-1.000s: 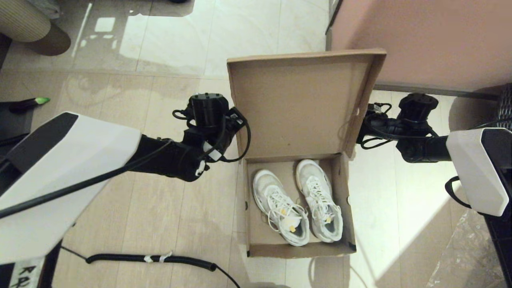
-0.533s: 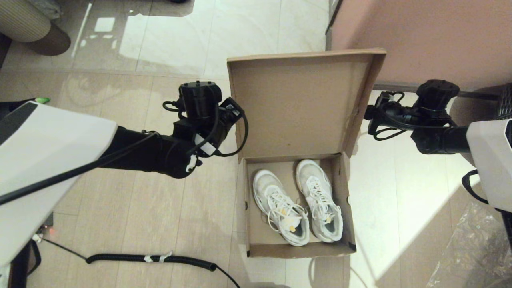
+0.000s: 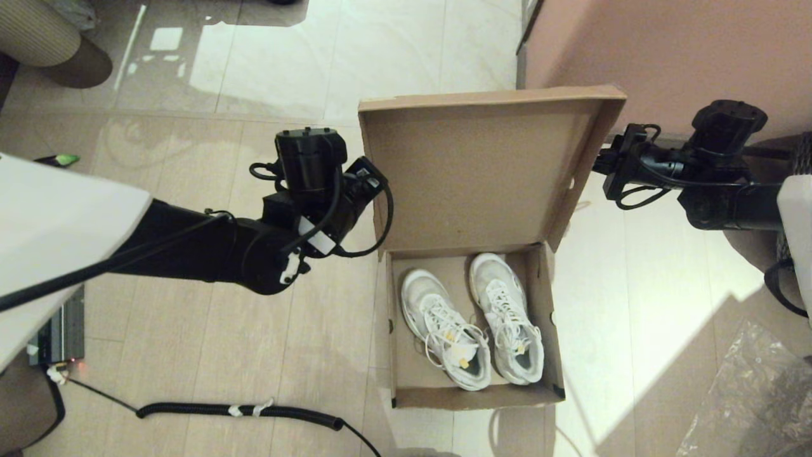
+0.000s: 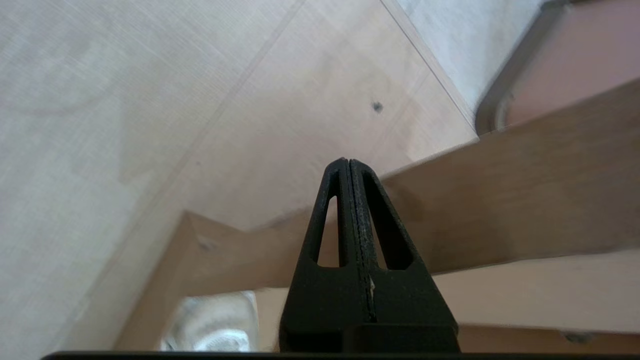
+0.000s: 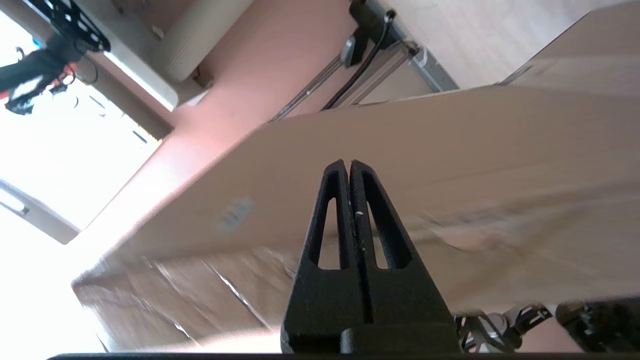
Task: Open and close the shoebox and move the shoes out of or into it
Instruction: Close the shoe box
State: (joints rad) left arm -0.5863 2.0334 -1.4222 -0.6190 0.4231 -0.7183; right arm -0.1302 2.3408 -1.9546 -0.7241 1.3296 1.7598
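On the pale floor tiles point(image 3: 266, 355) sits the brown cardboard shoebox point(image 3: 476, 397), its hinged lid point(image 3: 476, 171) raised; inside lie the white chunky sneakers point(image 3: 472, 320), side by side; the left gripper point(image 4: 348, 165), clenched on nothing, hangs beside the lid's left edge; the right gripper point(image 5: 349, 166), likewise closed, hangs by its right edge.

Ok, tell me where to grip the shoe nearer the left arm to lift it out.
Grip the left shoe at its collar, the open rim nearest the robot, coming straight down. It lies flat on its sole in the shoebox, beside the other shoe, so side approaches look blocked.
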